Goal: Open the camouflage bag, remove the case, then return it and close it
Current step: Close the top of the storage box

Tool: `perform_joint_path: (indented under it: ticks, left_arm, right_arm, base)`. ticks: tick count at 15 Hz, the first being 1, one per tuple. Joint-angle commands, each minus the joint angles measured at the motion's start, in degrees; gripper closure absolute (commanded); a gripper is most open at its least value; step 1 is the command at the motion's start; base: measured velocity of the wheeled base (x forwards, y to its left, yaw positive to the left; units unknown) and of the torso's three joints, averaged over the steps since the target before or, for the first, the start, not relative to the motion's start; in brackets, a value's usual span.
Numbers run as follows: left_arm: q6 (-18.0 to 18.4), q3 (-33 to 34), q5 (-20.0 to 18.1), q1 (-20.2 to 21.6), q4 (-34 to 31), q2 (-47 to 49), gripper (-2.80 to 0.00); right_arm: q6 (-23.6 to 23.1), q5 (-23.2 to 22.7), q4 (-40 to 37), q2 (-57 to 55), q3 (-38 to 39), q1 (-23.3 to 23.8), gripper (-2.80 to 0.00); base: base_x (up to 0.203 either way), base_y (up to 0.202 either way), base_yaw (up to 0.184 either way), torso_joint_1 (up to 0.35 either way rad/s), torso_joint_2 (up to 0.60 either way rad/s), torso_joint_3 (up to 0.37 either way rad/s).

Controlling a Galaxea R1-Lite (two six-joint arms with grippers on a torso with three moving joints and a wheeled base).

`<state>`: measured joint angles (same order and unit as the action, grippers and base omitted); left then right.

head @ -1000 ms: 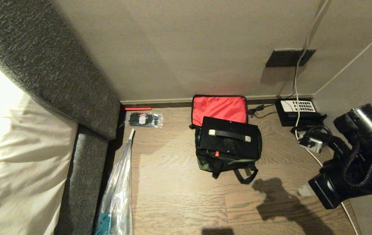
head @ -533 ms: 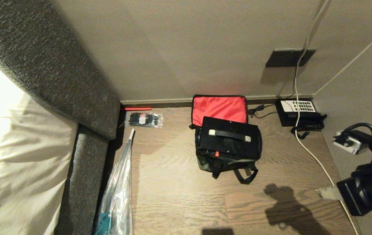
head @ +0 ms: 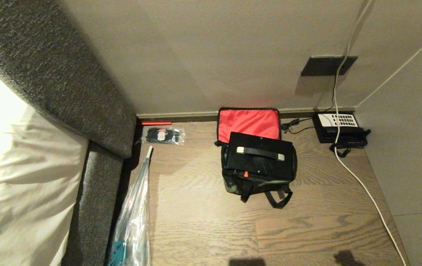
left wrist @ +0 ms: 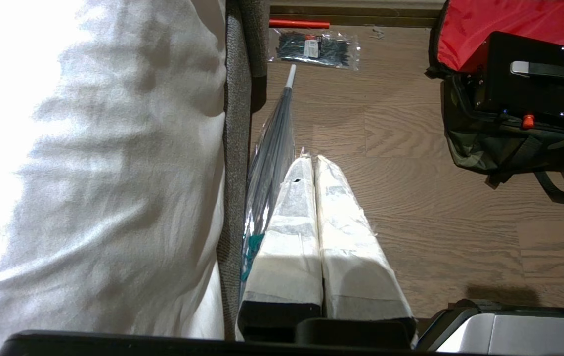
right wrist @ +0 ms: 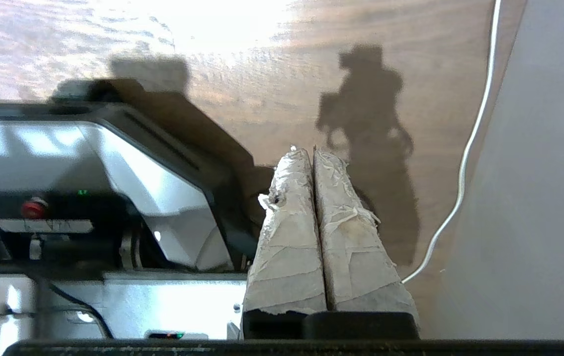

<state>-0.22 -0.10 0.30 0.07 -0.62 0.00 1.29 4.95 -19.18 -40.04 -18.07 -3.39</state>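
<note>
Head view shows the boxy camouflage bag with red lining gaping open on the wooden floor, the black rectangular hard case resting askew in its mouth. I judge seating the case and zipping remain. Both the left gripper and right gripper have fingers pressed together, empty, well apart from the bag.

Wood-grain plank floor, brown, lit from the near side. Beige wall at the far end with a dark brown baseboard along its foot; dark outlet plate on it, far right. Second wall closes the right side. Left: grey fabric headboard and bed frame, white bedding, brightly lit.
</note>
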Motion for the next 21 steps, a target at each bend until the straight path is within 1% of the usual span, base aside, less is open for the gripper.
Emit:
perform_joint_path:
  ticks: [1,3,4,5,6,7,8,9,12,21]
  left_arm:
    - [-0.04,0.01,0.05,0.01,0.01,-0.09,0.00]
    - [0.04,0.01,0.05,0.01,0.01,-0.09,0.00]
    - [-0.04,0.01,0.04,0.01,0.01,-0.09,0.00]
    - [-0.04,0.01,0.05,0.01,0.01,-0.09,0.00]
    - [-0.04,0.01,0.05,0.01,0.01,-0.09,0.00]
    - [-0.04,0.01,0.05,0.01,0.01,-0.09,0.00]
    - [0.04,0.01,-0.04,0.01,0.01,-0.09,0.00]
    - [0.04,0.01,0.05,0.01,0.01,-0.09,0.00]
    - [0.04,0.01,0.05,0.01,0.01,-0.09,0.00]
    - [0.48,0.01,-0.04,0.01,0.09,-0.09,0.00]
  right_arm:
    - [-0.96,-0.19,3.92,15.25,7.27,3.14,0.00]
    - [-1.62,-1.26,8.32,23.41,11.57,5.50,0.00]
    - [-1.60,-2.10,9.53,25.90,12.55,6.28,0.00]
    - [-1.00,-3.00,11.96,26.86,14.40,6.99,0.00]
    - [1.53,-3.44,15.08,27.04,15.70,7.00,0.00]
    - [2.28,-3.51,15.53,28.79,15.93,6.00,0.00]
    - [1.12,-3.72,15.53,30.59,16.00,3.99,0.00]
    - [-0.99,-3.93,15.43,32.47,16.04,3.13,0.00]
    - [-1.65,-4.21,16.02,41.15,16.61,3.13,0.00]
    - [-1.02,-4.25,16.46,41.45,16.92,3.12,0.00]
  base:
    - [0.000,0.000,0.000,0.000,0.00,0.000]
    - [0.000,0.000,0.000,0.000,0.00,0.000]
    - [0.000,0.000,0.000,0.000,0.00,0.000]
    - [0.000,0.000,0.000,0.000,0.00,0.000]
    - [0.000,0.000,0.000,0.000,0.00,0.000]
    - [0.000,0.000,0.000,0.000,0.00,0.000]
    - [0.000,0.000,0.000,0.000,0.00,0.000]
    - [0.000,0.000,0.000,0.000,0.00,0.000]
    - [0.000,0.000,0.000,0.000,0.00,0.000]
    - [0.000,0.000,0.000,0.000,0.00,0.000]
